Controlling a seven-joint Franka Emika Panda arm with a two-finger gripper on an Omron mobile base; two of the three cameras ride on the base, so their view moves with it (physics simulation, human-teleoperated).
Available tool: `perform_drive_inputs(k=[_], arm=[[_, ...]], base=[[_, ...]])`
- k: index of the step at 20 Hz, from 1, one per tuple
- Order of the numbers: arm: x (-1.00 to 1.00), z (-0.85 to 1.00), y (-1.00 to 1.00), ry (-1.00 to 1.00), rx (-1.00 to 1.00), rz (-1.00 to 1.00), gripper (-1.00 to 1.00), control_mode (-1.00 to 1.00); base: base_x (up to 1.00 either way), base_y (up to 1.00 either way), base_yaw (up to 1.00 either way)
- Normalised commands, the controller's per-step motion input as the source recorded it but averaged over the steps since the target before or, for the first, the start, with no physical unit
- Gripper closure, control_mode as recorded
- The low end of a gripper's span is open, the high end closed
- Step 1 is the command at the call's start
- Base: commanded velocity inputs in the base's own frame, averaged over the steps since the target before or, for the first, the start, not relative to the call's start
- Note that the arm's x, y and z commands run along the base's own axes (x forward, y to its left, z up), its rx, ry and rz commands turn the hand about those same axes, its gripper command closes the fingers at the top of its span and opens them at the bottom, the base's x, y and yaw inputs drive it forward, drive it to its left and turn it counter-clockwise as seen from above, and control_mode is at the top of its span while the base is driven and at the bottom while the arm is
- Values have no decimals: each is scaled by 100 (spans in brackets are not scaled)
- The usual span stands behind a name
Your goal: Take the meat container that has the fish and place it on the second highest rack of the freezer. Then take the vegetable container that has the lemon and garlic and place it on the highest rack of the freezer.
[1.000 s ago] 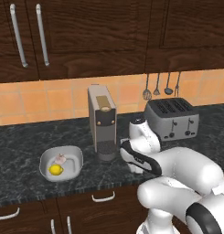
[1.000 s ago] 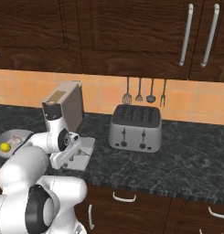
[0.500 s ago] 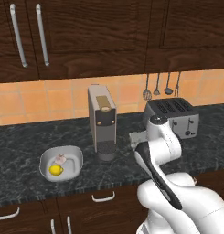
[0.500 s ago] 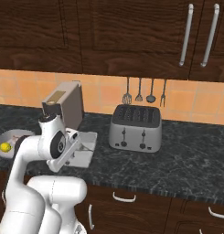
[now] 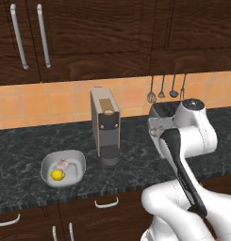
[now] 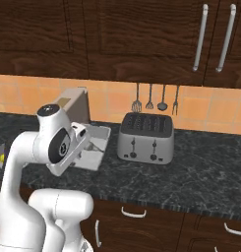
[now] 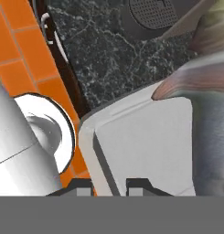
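The small grey rectangular meat container (image 6: 95,147) with straight upright walls was held up above the dark speckled stone surface (image 6: 200,167), between the tall grey coffee machine (image 6: 73,106) and the silver four-slot toaster (image 6: 144,138), partly hidden behind the robot's white wrist in the right base view. In the hand view its near wall and thin rim (image 7: 93,151) ran up between the two dark fingertips, one tip (image 7: 81,188) outside the wall and the other (image 7: 137,187) inside it, so the gripper (image 7: 109,188) stood narrowly closed, clamped on that wall. The slender silvery-grey fish (image 7: 209,100) lay inside the tray, its tail fin reaching over the rim toward the surface.

Well apart to the left, in the left base view, the shallow light-grey vegetable container (image 5: 62,168) with rounded corners rested on the surface just left of the coffee machine (image 5: 105,124). The small bright yellow lemon (image 5: 57,175) lay near its front, and the pale pinkish-white garlic bulb (image 5: 62,164) lay just behind it; whether they touched could not be told.

Beyond the toaster, a whisk and three other dark utensils (image 6: 155,98) hung against the orange tiled wall. Dark wooden cabinets (image 6: 141,39) with long metal handles ran above, and drawers with curved handles (image 6: 133,212) ran below the surface edge.
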Motion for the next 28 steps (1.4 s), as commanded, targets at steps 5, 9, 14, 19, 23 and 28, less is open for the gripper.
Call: perform_drive_inputs(k=[5, 9, 14, 19, 23, 28], arm=[[-85, 37, -31, -12, 5, 3, 100, -100], [-84, -5, 6, -20, 1, 18, 100, -100], [-43, -1, 11, -19, -2, 13, 100, -100], [-28, -6, 5, -4, -1, 2, 100, 100], [0, 0, 0, 0, 0, 0, 100, 100], [0, 0, 0, 0, 0, 0, 100, 100]], base=[[0, 0, 0], [0, 0, 0], [0, 0, 0], [-20, 4, 0], [-59, 2, -17], [-40, 0, -70]])
